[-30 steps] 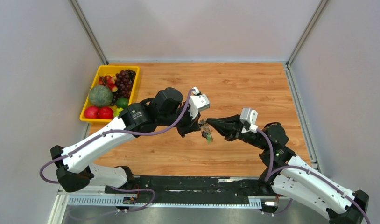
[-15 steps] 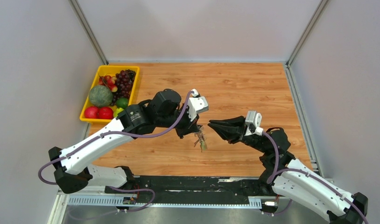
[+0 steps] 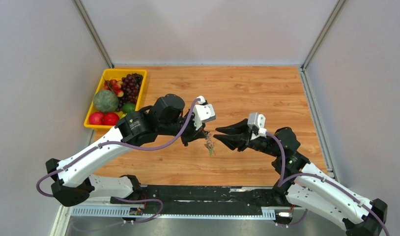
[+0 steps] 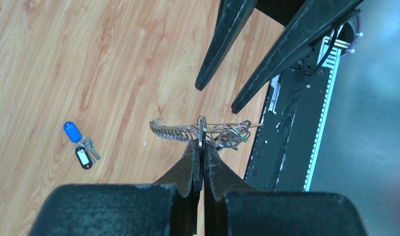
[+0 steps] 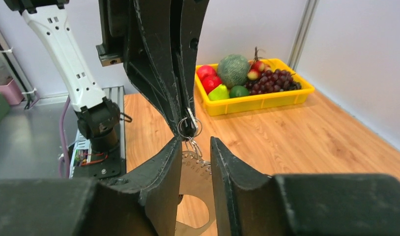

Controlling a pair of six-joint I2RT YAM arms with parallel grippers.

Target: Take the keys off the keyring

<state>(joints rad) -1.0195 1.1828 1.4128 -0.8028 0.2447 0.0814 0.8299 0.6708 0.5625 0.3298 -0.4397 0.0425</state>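
My left gripper (image 3: 205,137) is shut on the keyring (image 3: 209,146), a tangle of thin silvery rings and a coil that hangs from its fingertips above the table. In the left wrist view the keyring (image 4: 222,133) sits across the shut tips, with a small green tag (image 4: 245,139). My right gripper (image 3: 216,135) is open and empty, its tips just right of the ring. In the right wrist view the keyring (image 5: 189,129) hangs just above the gap of the right gripper (image 5: 195,141). A blue-headed key (image 4: 71,132) and a black-and-white key (image 4: 83,156) lie on the table.
A yellow tray (image 3: 91,125) of fruit stands at the back left of the wooden table (image 3: 267,93); it also shows in the right wrist view (image 5: 267,102). Grey walls close in both sides. The black base rail (image 3: 213,194) runs along the near edge.
One second ago both grippers met at the keyring. The right gripper let go and opened partway. The left gripper shifted a little left with the keyring.
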